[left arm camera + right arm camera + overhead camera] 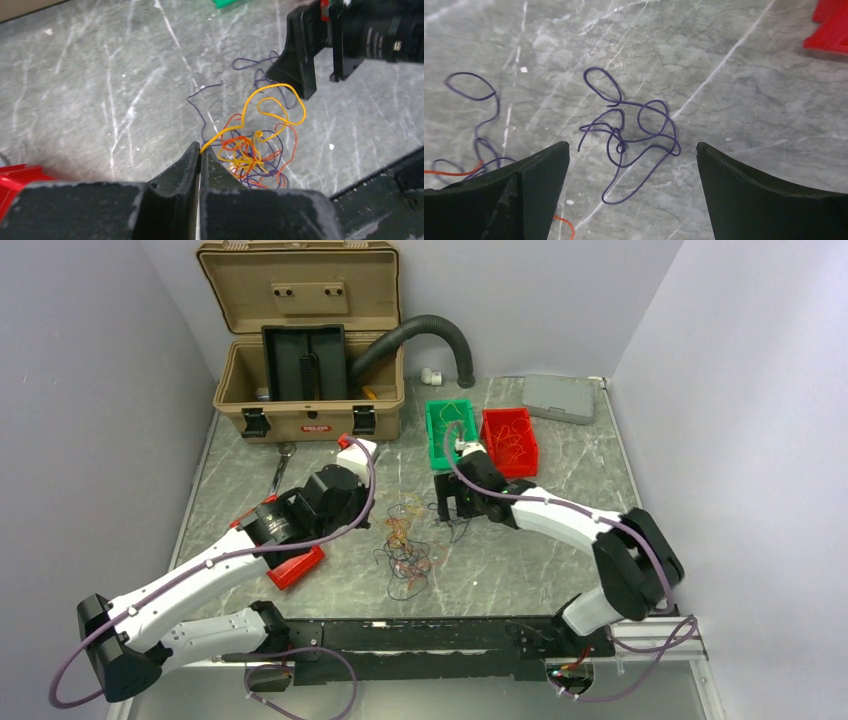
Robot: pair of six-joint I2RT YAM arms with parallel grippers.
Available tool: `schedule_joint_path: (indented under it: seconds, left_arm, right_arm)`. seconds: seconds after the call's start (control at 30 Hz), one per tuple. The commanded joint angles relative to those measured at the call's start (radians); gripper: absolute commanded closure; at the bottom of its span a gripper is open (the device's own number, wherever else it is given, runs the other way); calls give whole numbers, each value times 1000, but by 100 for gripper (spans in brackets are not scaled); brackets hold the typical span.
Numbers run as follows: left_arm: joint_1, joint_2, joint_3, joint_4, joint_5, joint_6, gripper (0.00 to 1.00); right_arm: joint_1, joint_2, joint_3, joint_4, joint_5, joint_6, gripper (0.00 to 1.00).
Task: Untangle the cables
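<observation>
Worktop (pixel 590 450): grey marbled slab; it carries everything below.
Toolbox (pixel 300 285): tan, lid up, at the back left corner, with a black insert standing inside.
Hose (pixel 440 328): black and ribbed. It arches out of the toolbox's right side and comes down at the back edge.
Grey box (pixel 558 397): flat and closed, at the back right corner.
Green bin (pixel 432 435): back centre, with thin strands inside. The right arm's wrist reaches over its near end.
Red bin (pixel 488 430): just right of the green bin, with thin orange strands inside.
Red piece (pixel 295 568): flat, near the front left, partly under the left arm.
Wrench (pixel 281 468): lies just in front of the toolbox, near the left arm's wrist.
Left gripper (pixel 200 155): jaws clenched, tips pressed together on the end of the yellow strand.
Right gripper (pixel 632 145): jaws released and spread wide, low over the worktop, with nothing between them but a loose strand below.
Cables (pixel 405 540): small tangle of orange, yellow, red and purple strands at mid-worktop, between the two grippers and somewhat nearer the front edge.
Yellow strand (pixel 272 97): runs in open loops from the tangle up to the left fingertips, one end pinched there.
Purple strand (pixel 629 135): curled in several loops flat on the worktop under the right gripper, touching neither finger. A further purple loop and an orange strand pass by the finger at the left of that view.
</observation>
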Motion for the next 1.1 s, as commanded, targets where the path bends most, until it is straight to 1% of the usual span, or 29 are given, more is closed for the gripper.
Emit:
schedule_joint_path:
  seconds: [0.0, 0.03, 0.07, 0.1, 0.13, 0.17, 0.27, 0.33, 0.37, 0.4, 0.43, 0.47, 0.53, 0.63, 0.67, 0.7, 0.77, 0.93, 1.0, 1.07]
  left_arm:
    - [38, 25, 60, -56, -80, -27, 91]
    - [52, 29, 65, -64, -70, -29, 87]
    - [60, 31, 68, -69, -61, -29, 81]
    - [67, 29, 68, -73, -54, -28, 69]
    - [75, 23, 67, -77, -51, -29, 56]
    - [84, 16, 66, -81, -48, -31, 46]
    - [141, -15, 65, -105, -8, -42, 30]
    - [210, -46, 60, -121, 49, -52, 24]
    - [242, -65, 58, -128, 67, -57, 21]
    - [274, -88, 56, -145, 75, -62, 16]
    - [301, -103, 55, -164, 70, -70, 12]
    - [329, -115, 58, -185, 64, -78, 9]
    - [387, -130, 61, -223, 49, -104, 2]
    - [453, -129, 39, -249, 62, -167, 1]
    - [478, -124, 25, -247, 76, -193, 0]
    - [498, -116, 11, -242, 81, -226, 1]
    - [530, -94, -18, -230, 75, -283, 1]
    - [614, -16, -62, -238, 0, -449, 0]
    - [657, 23, -92, -201, 27, -487, 0]
    - [681, 53, -130, -154, 55, -527, 3]
  right_arm:
    - [49, 109, 102, -60, 133, -16, 0]
    - [51, 127, 109, -57, 127, -15, 0]
    - [52, 143, 114, -52, 116, -15, 1]
    - [53, 160, 121, -51, 107, -14, 2]
    - [55, 177, 130, -54, 101, -14, 4]
    - [58, 194, 140, -63, 106, -14, 6]
    - [72, 243, 161, -114, 158, -21, 13]
    - [76, 253, 151, -117, 184, -28, 16]
    - [76, 252, 143, -115, 187, -32, 21]
    - [76, 251, 132, -114, 187, -34, 29]
    - [76, 248, 125, -113, 189, -35, 33]
    - [77, 245, 120, -111, 189, -37, 40]
    - [77, 231, 111, -106, 187, -39, 60]
    - [77, 200, 104, -95, 184, -37, 88]
    - [77, 184, 104, -94, 187, -35, 96]
    - [76, 166, 103, -94, 190, -33, 100]
    - [76, 120, 105, -96, 196, -34, 100]
    - [77, 0, 104, -118, 205, -40, 100]
    - [75, -38, 114, -136, 210, -44, 100]
    - [75, -69, 129, -165, 224, -47, 100]
